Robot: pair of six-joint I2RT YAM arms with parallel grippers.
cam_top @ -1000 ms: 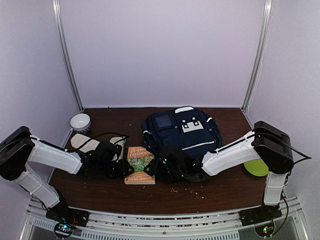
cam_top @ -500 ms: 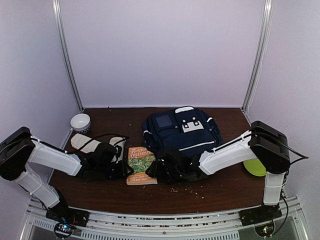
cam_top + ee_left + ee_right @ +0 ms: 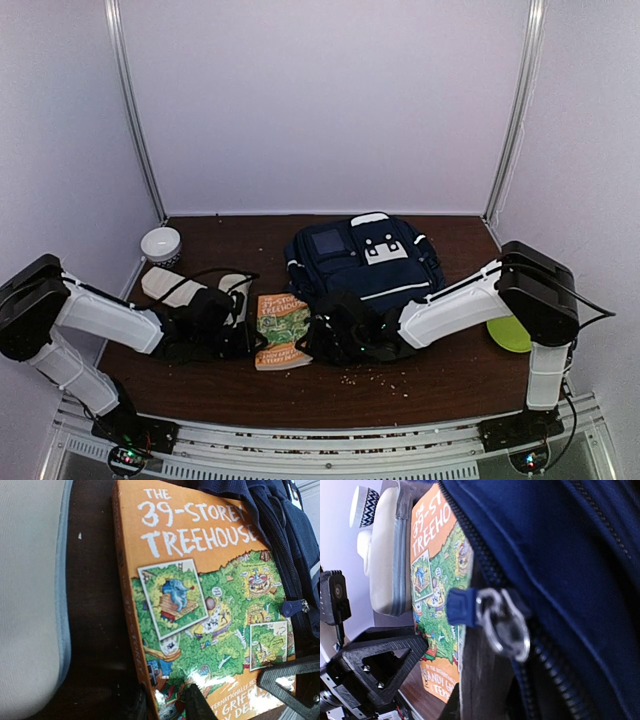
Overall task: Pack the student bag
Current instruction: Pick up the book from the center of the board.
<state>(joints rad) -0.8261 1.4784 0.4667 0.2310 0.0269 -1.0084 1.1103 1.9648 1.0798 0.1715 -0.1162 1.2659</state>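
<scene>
Navy student bag (image 3: 365, 262) at back centre of tabletop (image 3: 450, 385), orange book (image 3: 281, 325) against its near-left side, left fingers (image 3: 290, 680) over book's near end, right fingers (image 3: 375, 670) beside zipper pull (image 3: 502, 622), possibly touching, cannot tell whether either pair grips.

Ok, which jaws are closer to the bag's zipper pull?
Right. The right arm has its jaws right at the zipper pull on the bag's near-left edge. The left arm has its jaws at the book's left edge, with the book between them and the pull.
</scene>
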